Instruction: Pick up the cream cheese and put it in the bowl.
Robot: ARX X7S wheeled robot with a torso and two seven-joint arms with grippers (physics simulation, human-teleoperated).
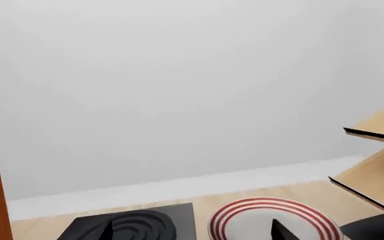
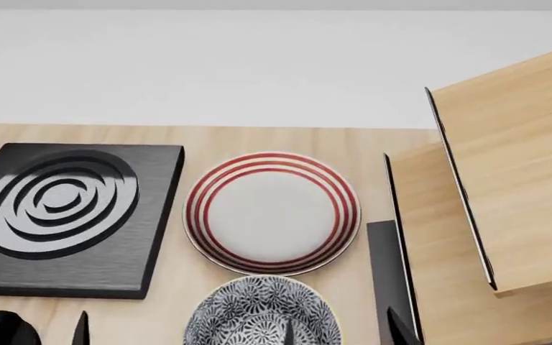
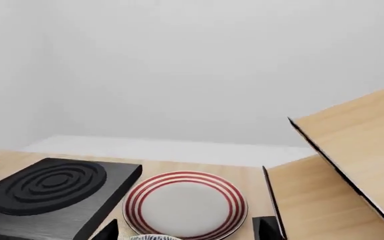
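i see a pale wood-grain table (image 2: 256, 140), matt and smooth. at the left of the head view the black stove slab (image 2: 70, 215) looks faintly brushed, its rings catching a sheen. the white red-ringed plate (image 2: 271, 212) reads as smooth glazed ceramic, the bowl (image 2: 247, 320) likewise. the wooden rack (image 2: 506, 187) at right has light matt boards with dark edges.

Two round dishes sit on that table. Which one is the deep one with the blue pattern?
The bowl, at the head view's near edge, is deep with dark-blue-and-white flowers. The plate beyond it is flat and white with red rings.
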